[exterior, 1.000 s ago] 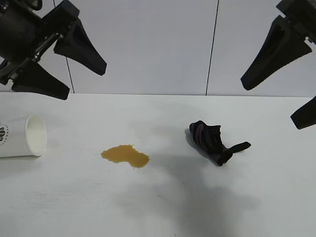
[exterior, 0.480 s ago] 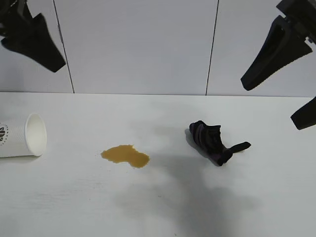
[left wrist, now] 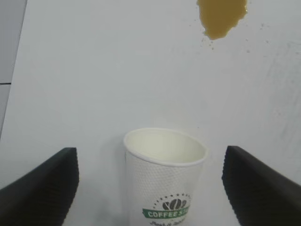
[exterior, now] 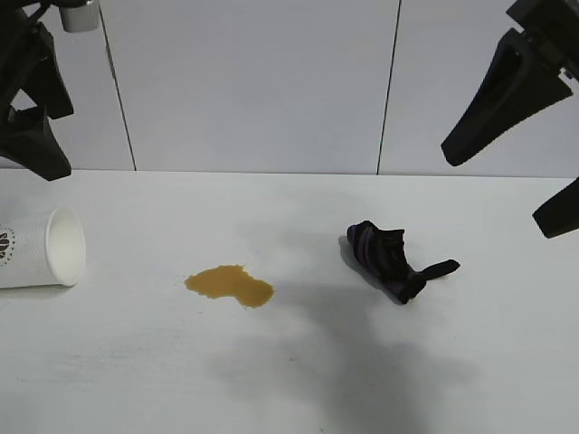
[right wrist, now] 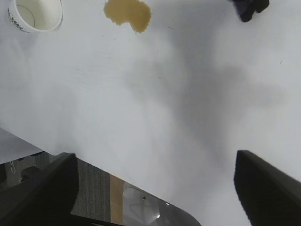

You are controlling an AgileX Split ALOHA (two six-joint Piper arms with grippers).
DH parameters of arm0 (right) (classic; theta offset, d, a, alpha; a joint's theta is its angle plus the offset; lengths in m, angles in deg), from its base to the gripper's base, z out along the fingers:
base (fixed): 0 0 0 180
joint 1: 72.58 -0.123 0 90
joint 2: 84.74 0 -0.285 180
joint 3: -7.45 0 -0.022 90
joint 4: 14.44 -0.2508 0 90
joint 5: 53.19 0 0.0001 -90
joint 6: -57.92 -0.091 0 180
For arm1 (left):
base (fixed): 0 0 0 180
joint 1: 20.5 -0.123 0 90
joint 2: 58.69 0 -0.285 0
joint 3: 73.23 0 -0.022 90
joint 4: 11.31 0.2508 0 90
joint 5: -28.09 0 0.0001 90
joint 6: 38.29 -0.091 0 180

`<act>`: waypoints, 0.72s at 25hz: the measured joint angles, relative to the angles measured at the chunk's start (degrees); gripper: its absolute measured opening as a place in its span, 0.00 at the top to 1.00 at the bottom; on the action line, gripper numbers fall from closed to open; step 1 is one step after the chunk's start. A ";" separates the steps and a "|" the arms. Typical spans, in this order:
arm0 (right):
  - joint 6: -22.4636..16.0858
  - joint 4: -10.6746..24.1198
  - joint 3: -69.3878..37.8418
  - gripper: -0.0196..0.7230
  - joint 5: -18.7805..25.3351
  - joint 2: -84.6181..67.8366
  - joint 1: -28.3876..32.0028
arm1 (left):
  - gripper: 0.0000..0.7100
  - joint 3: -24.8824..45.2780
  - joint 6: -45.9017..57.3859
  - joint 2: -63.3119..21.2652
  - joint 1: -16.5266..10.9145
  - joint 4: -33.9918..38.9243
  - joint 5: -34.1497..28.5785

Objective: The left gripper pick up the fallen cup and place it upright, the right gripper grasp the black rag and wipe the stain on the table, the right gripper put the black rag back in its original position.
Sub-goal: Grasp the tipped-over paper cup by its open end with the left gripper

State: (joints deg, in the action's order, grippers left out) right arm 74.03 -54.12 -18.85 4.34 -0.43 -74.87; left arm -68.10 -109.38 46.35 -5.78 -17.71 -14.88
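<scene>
Far left of the stain (exterior: pixel 230 285): cup (exterior: pixel 41 249) down on its side on the table (exterior: pixel 298 362), mouth turned toward the stain, logo end at the frame edge. Above the cup, off the table: left gripper (exterior: pixel 32 108), fingers spread wide, holding nothing. Through the left wrist view, cup (left wrist: pixel 164 176) lined up between the two dark fingers (left wrist: pixel 44 188), clear of both, stain (left wrist: pixel 221 16) beyond its open mouth. Centre-left, stain itself, a flat amber puddle, apart from the cup and everything else. Right of the stain, well apart from it: rag (exterior: pixel 393 260) bunched up, purple stripes showing, thin tail pointing away from the stain. Farther right and high above the rag: right gripper (exterior: pixel 534 145), jaws wide open, empty. From its wrist view, cup (right wrist: pixel 35 14), stain (right wrist: pixel 128 13) and rag (right wrist: pixel 249 8) strung along the far edge, fingers (right wrist: pixel 270 188) spread over bare table.
</scene>
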 joint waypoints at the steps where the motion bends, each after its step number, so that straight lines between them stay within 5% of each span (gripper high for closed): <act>1: 0.00 0.00 0.00 0.14 0.12 0.00 0.00 | 0.16 0.00 -1.06 0.69 0.00 0.51 0.21; 18: 0.00 0.00 0.00 0.14 1.15 0.00 0.00 | 0.19 0.26 -5.72 7.66 -0.19 13.04 -0.90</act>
State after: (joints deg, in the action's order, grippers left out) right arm 74.03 -54.12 -18.85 5.49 -0.43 -74.87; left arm -67.85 -115.10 54.01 -5.97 -4.67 -15.78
